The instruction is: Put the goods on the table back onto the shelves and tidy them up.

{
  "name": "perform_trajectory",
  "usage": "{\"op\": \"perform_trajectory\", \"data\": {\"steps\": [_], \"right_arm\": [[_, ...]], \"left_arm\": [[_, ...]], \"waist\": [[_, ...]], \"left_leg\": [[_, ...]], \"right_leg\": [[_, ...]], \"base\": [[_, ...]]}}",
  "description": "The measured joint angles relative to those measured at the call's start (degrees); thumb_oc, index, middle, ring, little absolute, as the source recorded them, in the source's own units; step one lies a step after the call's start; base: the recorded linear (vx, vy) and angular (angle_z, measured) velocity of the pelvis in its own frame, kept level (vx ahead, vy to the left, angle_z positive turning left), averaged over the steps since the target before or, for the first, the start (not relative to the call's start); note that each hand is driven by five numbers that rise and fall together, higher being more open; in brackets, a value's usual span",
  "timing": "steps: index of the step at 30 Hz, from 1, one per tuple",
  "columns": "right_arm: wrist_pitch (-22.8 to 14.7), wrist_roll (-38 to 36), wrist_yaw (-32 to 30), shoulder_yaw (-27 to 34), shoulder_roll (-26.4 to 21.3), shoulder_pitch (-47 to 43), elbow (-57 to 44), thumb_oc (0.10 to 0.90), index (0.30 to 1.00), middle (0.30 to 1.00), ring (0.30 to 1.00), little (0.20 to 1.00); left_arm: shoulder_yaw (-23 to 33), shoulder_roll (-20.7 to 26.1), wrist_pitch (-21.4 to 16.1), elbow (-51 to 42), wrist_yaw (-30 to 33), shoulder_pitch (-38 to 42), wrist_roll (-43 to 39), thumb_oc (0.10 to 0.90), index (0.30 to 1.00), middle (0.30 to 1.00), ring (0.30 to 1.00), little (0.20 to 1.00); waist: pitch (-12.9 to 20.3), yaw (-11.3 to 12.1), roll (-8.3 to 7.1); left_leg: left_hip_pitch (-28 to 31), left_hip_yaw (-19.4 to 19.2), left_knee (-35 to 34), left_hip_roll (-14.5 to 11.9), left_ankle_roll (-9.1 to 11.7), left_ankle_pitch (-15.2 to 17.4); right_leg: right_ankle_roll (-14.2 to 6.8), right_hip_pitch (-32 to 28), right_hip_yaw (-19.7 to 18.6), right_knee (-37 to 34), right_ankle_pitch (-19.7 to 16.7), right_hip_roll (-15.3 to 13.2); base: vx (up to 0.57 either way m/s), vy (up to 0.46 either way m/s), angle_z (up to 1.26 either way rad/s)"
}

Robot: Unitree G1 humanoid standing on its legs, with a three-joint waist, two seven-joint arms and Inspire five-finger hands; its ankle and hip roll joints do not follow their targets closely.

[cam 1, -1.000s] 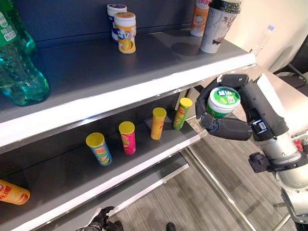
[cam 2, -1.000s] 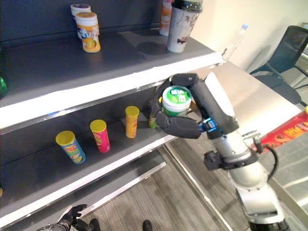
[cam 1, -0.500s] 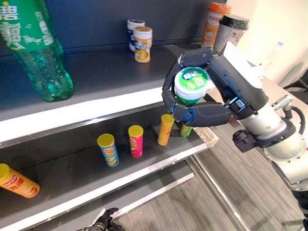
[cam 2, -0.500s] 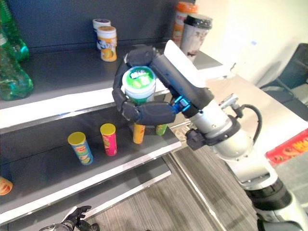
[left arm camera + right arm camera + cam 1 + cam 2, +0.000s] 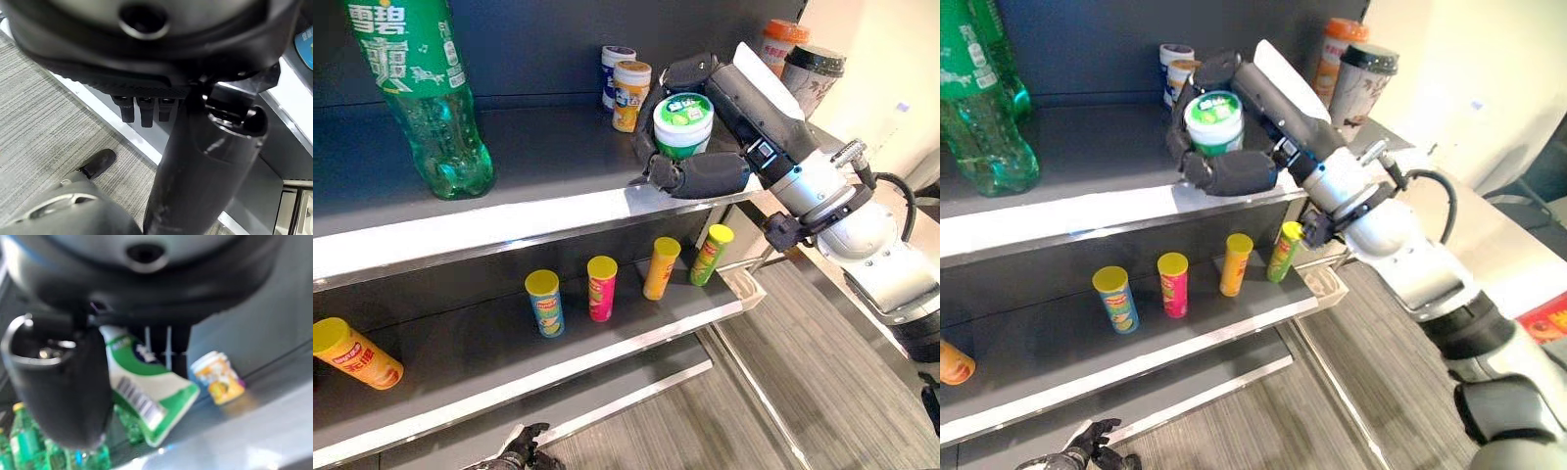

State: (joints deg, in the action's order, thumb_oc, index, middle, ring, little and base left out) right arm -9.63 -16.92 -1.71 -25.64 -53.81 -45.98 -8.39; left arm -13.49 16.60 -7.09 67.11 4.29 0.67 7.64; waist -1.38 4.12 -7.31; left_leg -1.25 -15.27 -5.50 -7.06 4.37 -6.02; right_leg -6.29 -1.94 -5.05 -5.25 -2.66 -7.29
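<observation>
The right hand [image 5: 700, 162] holds a small green-and-white tub [image 5: 682, 125] upright above the front edge of the upper shelf [image 5: 509, 230], toward that shelf's right end. Its fingers [image 5: 651, 108] are curled round the far side of the tub and the thumb closes on the near side; the green lid faces up. The tub appears just above the shelf surface, though whether its base touches cannot be told.

Judged by its look, the tub is light, rigid plastic with smooth, possibly slippery walls; a hold round the body below the lid rim seems safest, since the lid might pop off if squeezed.

Behind the tub stand two small jars [image 5: 631, 95] near the back edge, and two tall cups [image 5: 808, 78] occupy the right rear corner. A large green bottle [image 5: 431, 98] stands toward the left end. On the lower shelf [image 5: 607, 357], four slim yellow-lidded tubes [image 5: 601, 288] stand in a row and an orange tube [image 5: 354, 352] stands at the left end.

The left hand [image 5: 142, 105] hangs low over the floor, fingers loosely extended and empty.
</observation>
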Motion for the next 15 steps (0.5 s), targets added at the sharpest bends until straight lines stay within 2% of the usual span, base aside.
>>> {"op": "perform_trajectory", "data": {"steps": [5, 8, 15], "right_arm": [[1.8, 0.5, -2.5, -0.1, 5.2, -1.3, 5.9, 0.4, 0.3, 0.3, 0.3, 0.3], [4.7, 2.1, -3.9, -0.7, 7.1, -1.5, 8.2, 0.4, 0.3, 0.3, 0.3, 0.3], [6.3, 5.7, -7.5, -0.6, 13.7, -3.7, 15.6, 0.4, 0.3, 0.3, 0.3, 0.3]], "left_arm": [[-1.6, 0.5, 0.0, 0.0, 0.1, 0.3, -0.8, 0.8, 0.9, 0.9, 0.9, 0.9], [-2.0, 0.6, 0.1, 0.0, 0.1, 0.3, -0.8, 0.8, 0.9, 0.9, 0.9, 0.9], [-2.1, 0.8, 0.9, 0.0, 0.1, 1.0, -0.8, 0.8, 0.9, 0.9, 0.9, 0.9]], "waist": [[0.0, 0.0, -0.01], [0.0, 0.1, 0.02], [-0.1, 0.7, 0.17]], "left_leg": [[0.0, 0.0, 0.0, 0.0, 0.0, 0.0], [0.0, 0.0, 0.0, 0.0, 0.0, 0.0], [0.0, 0.0, 0.0, 0.1, 0.0, 0.0]], "right_leg": [[0.0, 0.0, 0.0, 0.0, 0.0, 0.0], [0.1, 0.0, 0.0, 0.0, -0.1, 0.0], [0.2, 0.0, 0.0, 0.0, -0.1, 0.0]], "base": [[0.0, 0.0, 0.0], [0.0, 0.0, 0.0], [0.0, 0.0, 0.0]]}}
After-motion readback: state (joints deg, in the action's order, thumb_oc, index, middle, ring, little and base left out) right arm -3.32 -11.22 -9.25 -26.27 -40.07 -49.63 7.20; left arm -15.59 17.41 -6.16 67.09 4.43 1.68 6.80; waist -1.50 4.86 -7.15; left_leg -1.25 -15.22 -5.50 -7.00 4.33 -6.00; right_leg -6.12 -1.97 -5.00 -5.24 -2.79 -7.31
